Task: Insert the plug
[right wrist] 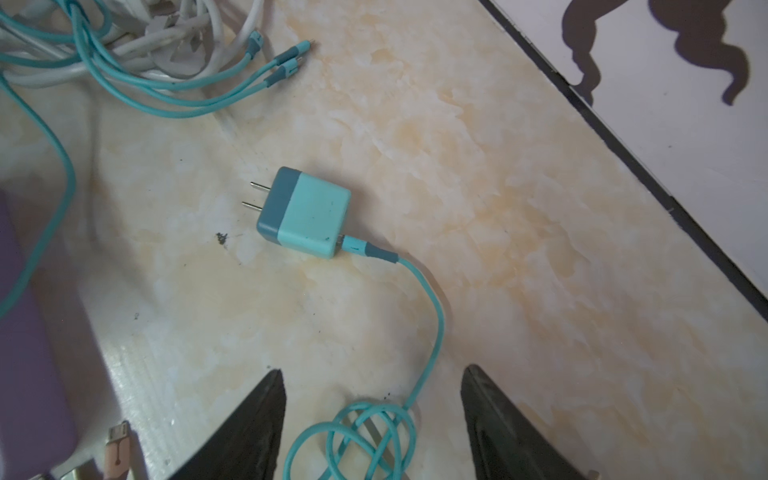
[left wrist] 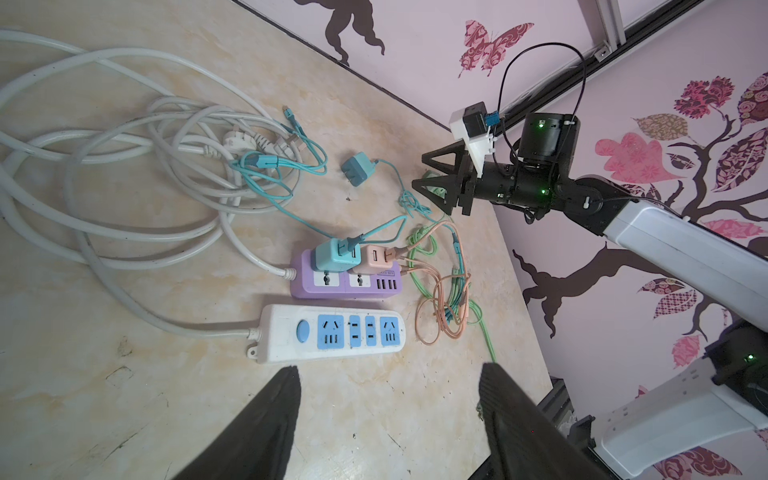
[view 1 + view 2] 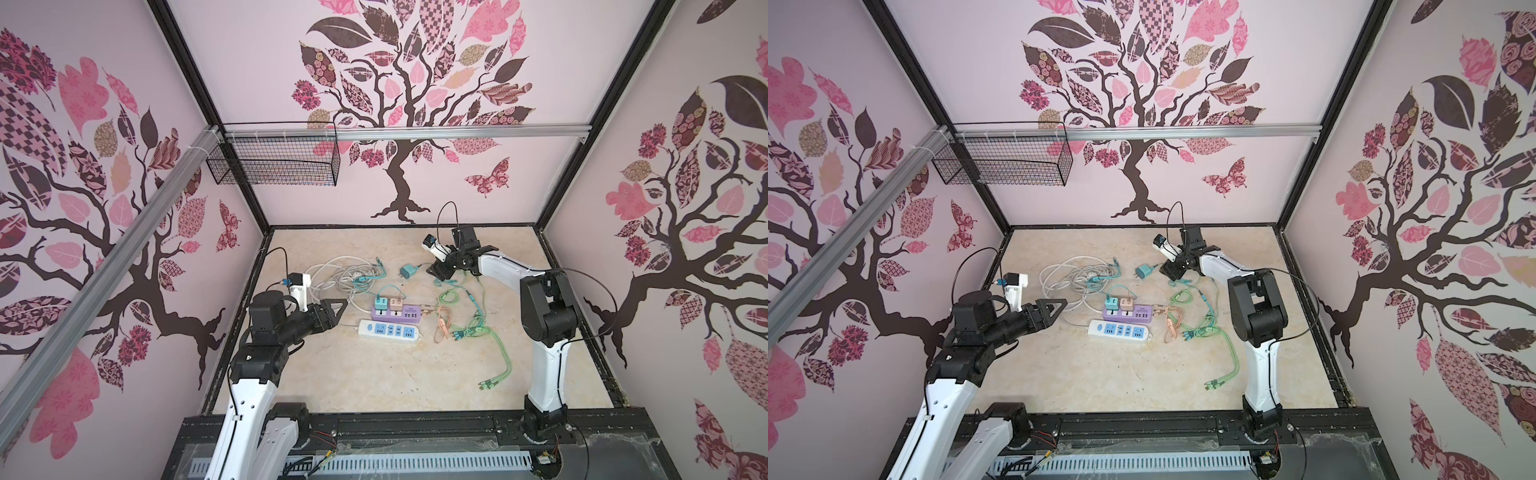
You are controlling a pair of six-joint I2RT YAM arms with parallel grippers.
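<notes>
The loose teal plug (image 3: 408, 271) (image 3: 1144, 272) (image 1: 303, 212) lies flat on the table at the back, its two prongs bare and a teal cable (image 1: 432, 316) running from it. My right gripper (image 3: 438, 270) (image 1: 372, 370) hovers open just beside it, above a coil of that cable, holding nothing. The purple power strip (image 3: 409, 311) (image 2: 299, 284) carries a teal and a pink adapter. A white power strip (image 3: 388, 331) (image 2: 282, 332) with blue sockets lies in front of it. My left gripper (image 3: 343, 302) (image 2: 390, 368) is open and empty, left of the strips.
A heap of thick white cable (image 3: 336, 274) lies back left, with thin teal leads tangled in it. Green and orange charging cables (image 3: 457, 320) sprawl right of the strips. A black wire basket (image 3: 274, 158) hangs on the back wall rail. Walls close in on three sides.
</notes>
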